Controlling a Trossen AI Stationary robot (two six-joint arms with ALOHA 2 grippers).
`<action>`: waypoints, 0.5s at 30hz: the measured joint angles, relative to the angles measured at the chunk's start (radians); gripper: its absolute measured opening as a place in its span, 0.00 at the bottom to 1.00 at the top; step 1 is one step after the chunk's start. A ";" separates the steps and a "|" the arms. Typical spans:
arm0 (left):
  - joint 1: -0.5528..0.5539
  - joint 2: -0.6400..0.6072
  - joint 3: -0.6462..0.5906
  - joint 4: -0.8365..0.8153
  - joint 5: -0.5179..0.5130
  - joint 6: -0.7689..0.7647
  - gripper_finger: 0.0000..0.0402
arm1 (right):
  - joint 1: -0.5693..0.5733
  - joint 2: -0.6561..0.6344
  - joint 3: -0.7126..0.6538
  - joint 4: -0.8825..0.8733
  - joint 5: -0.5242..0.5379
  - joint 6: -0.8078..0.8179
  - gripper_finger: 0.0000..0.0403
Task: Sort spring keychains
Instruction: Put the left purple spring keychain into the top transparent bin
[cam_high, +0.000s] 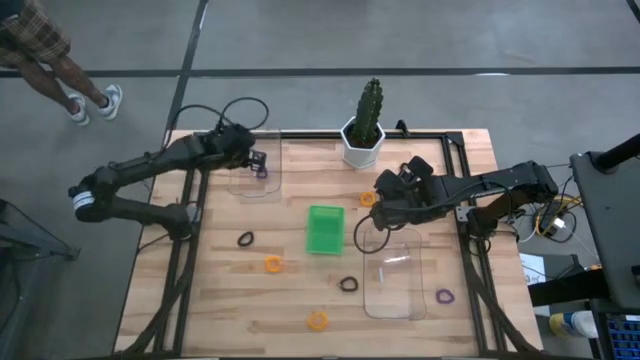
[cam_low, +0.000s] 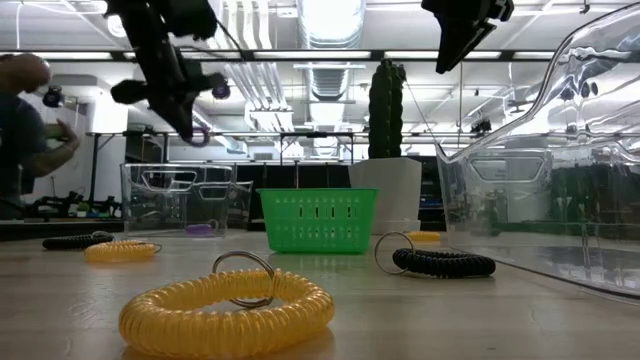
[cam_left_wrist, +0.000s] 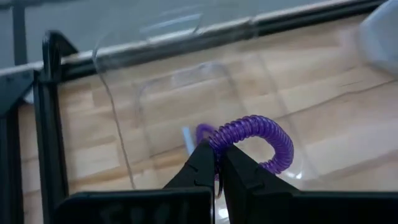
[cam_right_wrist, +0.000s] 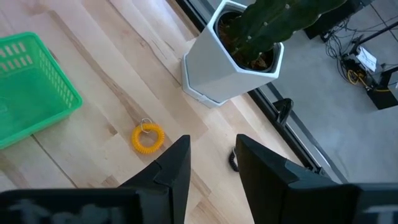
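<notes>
We see the left end effector (cam_left_wrist: 219, 163) clamped on a purple spring keychain (cam_left_wrist: 258, 138) above a clear tray (cam_high: 255, 172), right end effector (cam_right_wrist: 211, 155) apart, empty, above the bench (cam_high: 220, 290) near an orange keychain (cam_right_wrist: 147, 137).

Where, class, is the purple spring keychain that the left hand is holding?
In the high view it is at the table's far left, pinched in the left hand: the purple spring keychain hangs over the clear tray there.
</notes>
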 joint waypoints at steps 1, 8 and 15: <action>0.021 0.019 0.000 -0.001 0.015 0.010 0.02 | 0.000 0.000 0.000 0.000 0.000 0.000 0.31; 0.110 0.191 0.005 0.003 0.129 0.088 0.02 | 0.000 0.000 0.000 0.001 -0.001 0.009 0.33; 0.156 0.353 0.005 0.003 0.201 0.139 0.02 | 0.000 0.000 0.000 0.001 -0.002 0.009 0.31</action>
